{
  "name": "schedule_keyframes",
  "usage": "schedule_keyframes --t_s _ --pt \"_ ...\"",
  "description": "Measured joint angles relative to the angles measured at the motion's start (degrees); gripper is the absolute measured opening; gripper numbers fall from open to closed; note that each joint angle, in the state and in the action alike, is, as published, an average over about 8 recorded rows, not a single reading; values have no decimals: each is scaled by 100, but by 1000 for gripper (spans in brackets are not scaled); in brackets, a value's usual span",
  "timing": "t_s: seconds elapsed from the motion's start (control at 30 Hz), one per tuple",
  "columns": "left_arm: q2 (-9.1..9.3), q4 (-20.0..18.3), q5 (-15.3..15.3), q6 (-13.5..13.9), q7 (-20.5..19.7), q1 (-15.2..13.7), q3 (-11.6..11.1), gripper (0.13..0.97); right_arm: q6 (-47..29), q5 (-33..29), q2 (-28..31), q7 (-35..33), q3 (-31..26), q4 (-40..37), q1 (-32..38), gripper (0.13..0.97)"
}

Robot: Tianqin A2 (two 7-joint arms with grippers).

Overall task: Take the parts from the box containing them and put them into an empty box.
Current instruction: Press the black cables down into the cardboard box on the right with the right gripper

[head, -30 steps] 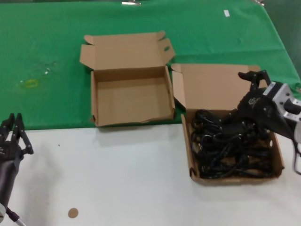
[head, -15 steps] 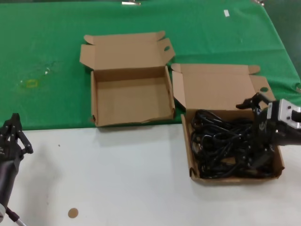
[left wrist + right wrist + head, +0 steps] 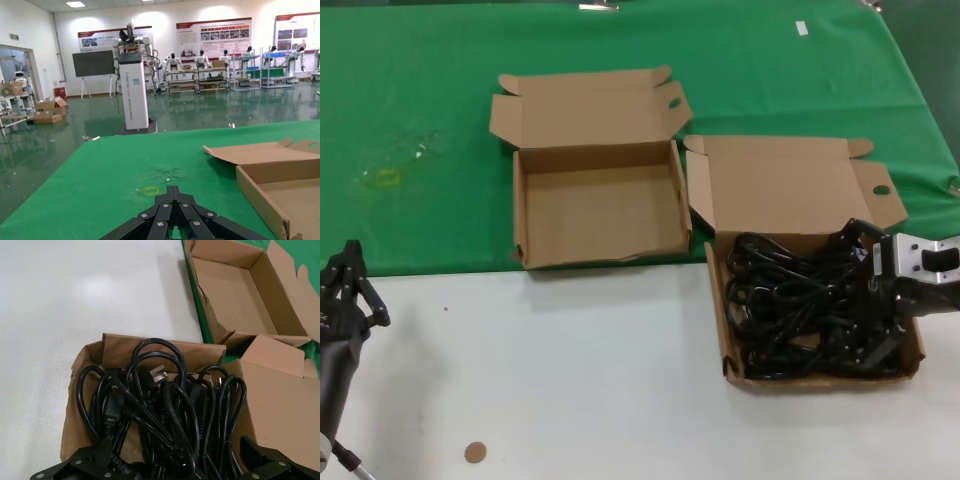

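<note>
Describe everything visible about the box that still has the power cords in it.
The box holding the cords is shallow brown cardboard, open, with its wide smooth lid folded back onto the green cloth and a small round hole in a rounded side flap. It sits mostly on the white table, beside the empty box. Tangled black power cords fill it. The right gripper reaches in at its right side, fingers open.

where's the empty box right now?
In the head view the empty box sits left of centre on the green cloth, its near edge at the white table, just left of the box of cords.
</note>
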Motion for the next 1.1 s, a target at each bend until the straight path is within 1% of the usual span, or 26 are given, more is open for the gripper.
schedule_keyframes --t_s 0.17,0.43,0.47,0.73,0.77,1.03,1.1 --pt "0 0 0 0 0 0 0 144 -132 -210 -228 -104 251 -167 -72 928" --pt "0 0 0 0 0 0 0 144 -308 -465 -424 -121 561 -200 -164 817" --pt "0 0 0 0 0 0 0 144 -328 -493 -439 -116 591 -199 -174 817" --pt "0 0 0 0 0 0 0 144 -475 -695 -529 -68 799 -175 -268 635" --pt "0 0 0 0 0 0 0 144 -489 -717 -538 -65 820 -172 -279 635" --pt "0 0 0 0 0 0 0 144 -594 -868 -617 -90 951 -213 -318 416" --pt "0 0 0 0 0 0 0 144 -620 -899 -634 -97 978 -224 -315 416"
